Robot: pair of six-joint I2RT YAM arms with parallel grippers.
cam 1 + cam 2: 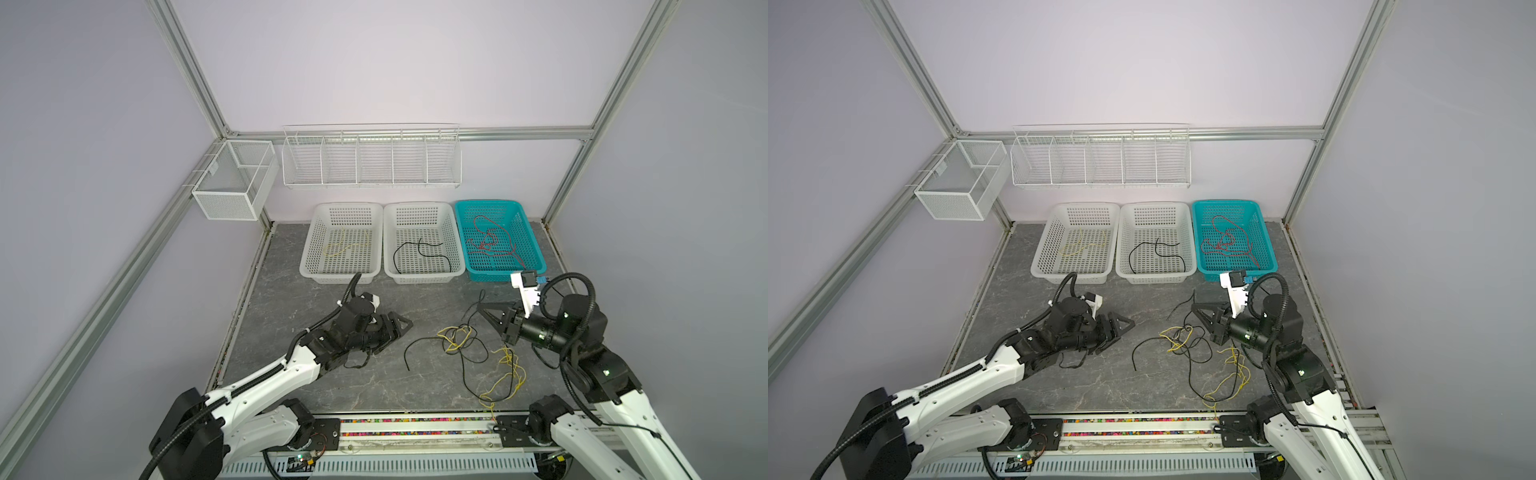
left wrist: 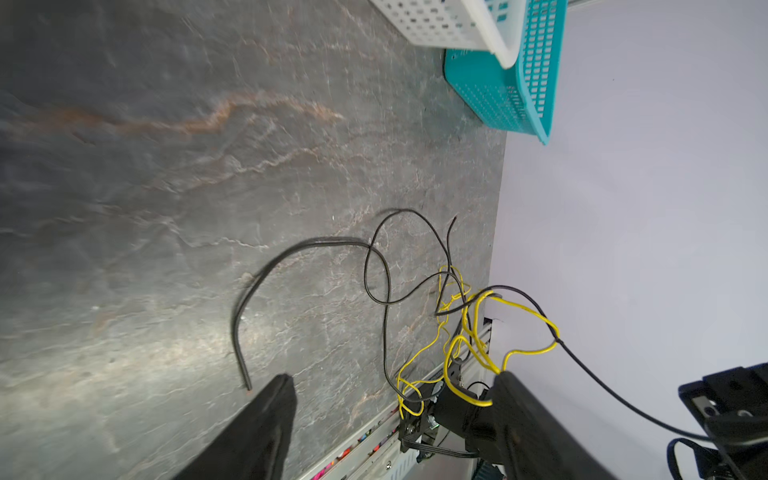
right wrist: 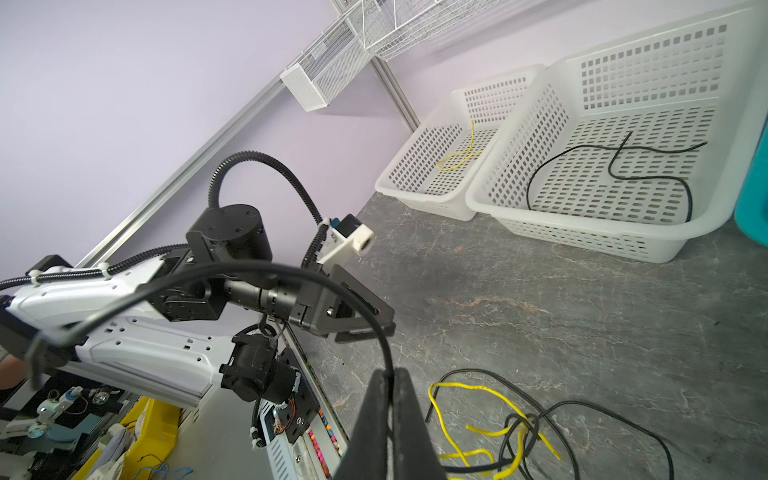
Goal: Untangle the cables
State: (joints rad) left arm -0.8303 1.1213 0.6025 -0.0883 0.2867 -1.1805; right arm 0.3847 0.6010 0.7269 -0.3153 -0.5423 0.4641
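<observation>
A tangle of yellow and black cables (image 1: pixel 460 338) (image 1: pixel 1183 337) lies on the dark table between my arms, and more yellow cable (image 1: pixel 508 374) trails toward the front rail. My left gripper (image 1: pixel 405 324) (image 2: pixel 395 378) stands open just left of the tangle with nothing between its fingers; a loose black cable end (image 2: pixel 245 374) lies near one fingertip. My right gripper (image 1: pixel 482 307) (image 3: pixel 388 374) is shut on a thin black cable (image 3: pixel 376 316), which arcs up from the jaws. The tangle (image 3: pixel 511 432) lies beside it.
Three baskets line the back of the table. The left white basket (image 1: pixel 316 232) holds a yellow cable (image 1: pixel 345 248). The middle white one (image 1: pixel 455 237) holds a black cable (image 1: pixel 424 251). The teal one (image 1: pixel 530 232) holds red cables (image 1: pixel 488 241). Wire racks (image 1: pixel 370 158) hang on the wall.
</observation>
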